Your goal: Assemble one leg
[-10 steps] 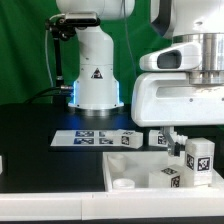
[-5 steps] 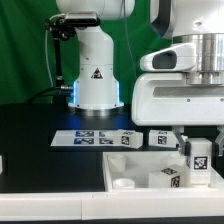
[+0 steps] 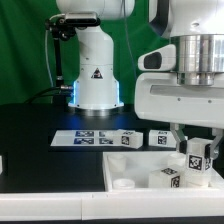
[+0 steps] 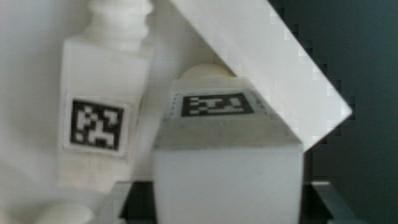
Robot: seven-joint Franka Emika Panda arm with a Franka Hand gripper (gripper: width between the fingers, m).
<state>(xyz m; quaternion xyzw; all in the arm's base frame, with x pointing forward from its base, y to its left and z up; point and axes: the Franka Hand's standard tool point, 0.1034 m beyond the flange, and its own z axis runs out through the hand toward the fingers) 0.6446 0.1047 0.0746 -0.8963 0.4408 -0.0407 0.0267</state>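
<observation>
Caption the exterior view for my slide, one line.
Panda gripper holds a tagged white leg over the large white panel, other legs lying near the marker board.

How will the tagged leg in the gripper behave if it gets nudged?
The leg looks like stiff moulded plastic, so it probably won't flex. Its squarish faces should resist rolling, though the narrow peg end may tip it. Smooth white sides could slip in the gripper.

A marker board [image 3: 92, 137] lies flat on the black table [image 3: 35, 140], before a green backdrop [image 3: 25, 45]. Nearer, a large white panel [image 3: 140, 172] shows what may be a round hole.
</observation>
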